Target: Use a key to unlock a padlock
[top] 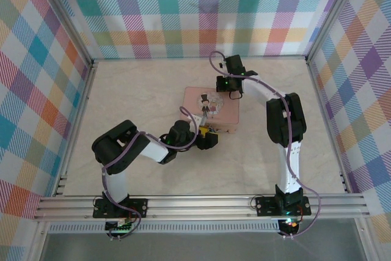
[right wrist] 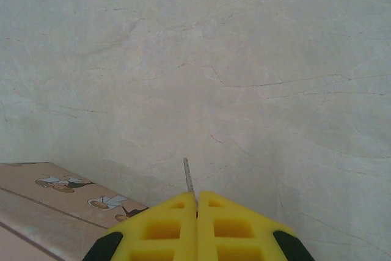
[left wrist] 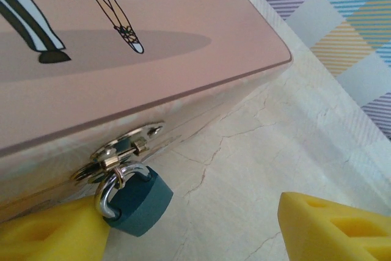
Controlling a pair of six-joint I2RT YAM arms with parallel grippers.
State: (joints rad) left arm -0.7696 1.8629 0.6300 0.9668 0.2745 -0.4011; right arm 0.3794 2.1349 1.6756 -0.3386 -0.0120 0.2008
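The padlock (left wrist: 135, 203), a small teal body on a silver shackle, hangs from the hasp (left wrist: 119, 148) on the front of the pink tin (left wrist: 183, 35). My left gripper (left wrist: 192, 215) is open at the tin's front edge. The padlock lies against its left finger (left wrist: 55, 233); the right finger (left wrist: 336, 230) stands well apart. In the top view this gripper (top: 208, 136) sits at the tin's (top: 211, 107) near side. My right gripper (right wrist: 197, 198) is shut on the key (right wrist: 187, 178), whose thin blade sticks out past the fingertips. It hovers by the tin's far side (top: 231, 87).
The tin lies mid-table on a pale marbled surface (top: 134, 96). Checked cloth walls (top: 195, 10) and aluminium posts close in the back and both sides. A corner of the tin (right wrist: 55, 200) shows at the lower left of the right wrist view.
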